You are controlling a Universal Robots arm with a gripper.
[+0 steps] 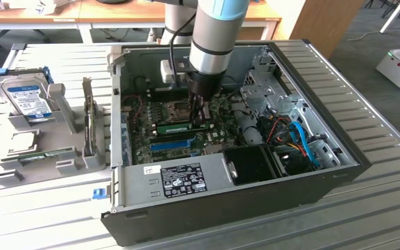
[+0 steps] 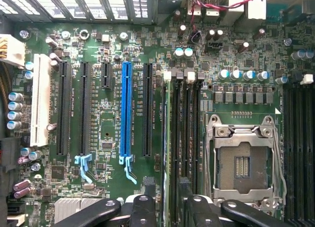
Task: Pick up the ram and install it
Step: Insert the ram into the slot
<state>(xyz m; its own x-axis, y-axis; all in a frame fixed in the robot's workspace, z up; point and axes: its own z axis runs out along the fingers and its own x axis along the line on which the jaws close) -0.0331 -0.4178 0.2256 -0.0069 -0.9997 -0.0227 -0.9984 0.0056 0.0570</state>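
An open desktop computer case (image 1: 339, 172) lies on its side on a ribbed metal table (image 1: 374, 219), with the motherboard facing up. A grey robot arm (image 1: 214, 36) reaches down into the case from twelve o'clock in the exterior view and hides the part of the board behind it. Its gripper (image 1: 201, 115) hangs low near the middle of the board, where its dark tips blend into the parts around them. The ram (image 1: 177, 126), a thin green stick, lies crosswise just at eight o'clock from the gripper, and the blue slot (image 1: 171, 144) is at six o'clock of it. The ram appears to be seated in a memory slot, though that is hard to confirm in this view. In the wrist view the ram (image 2: 173, 138) is seen edge-on as a narrow greenish line, so its chips are hidden. It sits between the blue slot (image 2: 126, 109) and the empty processor socket (image 2: 244, 163). The gripper (image 2: 170, 205) is only partly open and holds nothing. Its black fingers (image 2: 143, 207) stand on either side of the ram's line with a gap on each side, and their bases are cut off by the picture's edge. Outside the case, at nine o'clock in the exterior view, a grey holder (image 1: 64, 166) carries a hard drive (image 1: 27, 98), an upright dark card (image 1: 89, 120) and a second green stick (image 1: 39, 155) partly sunk in its cradle.
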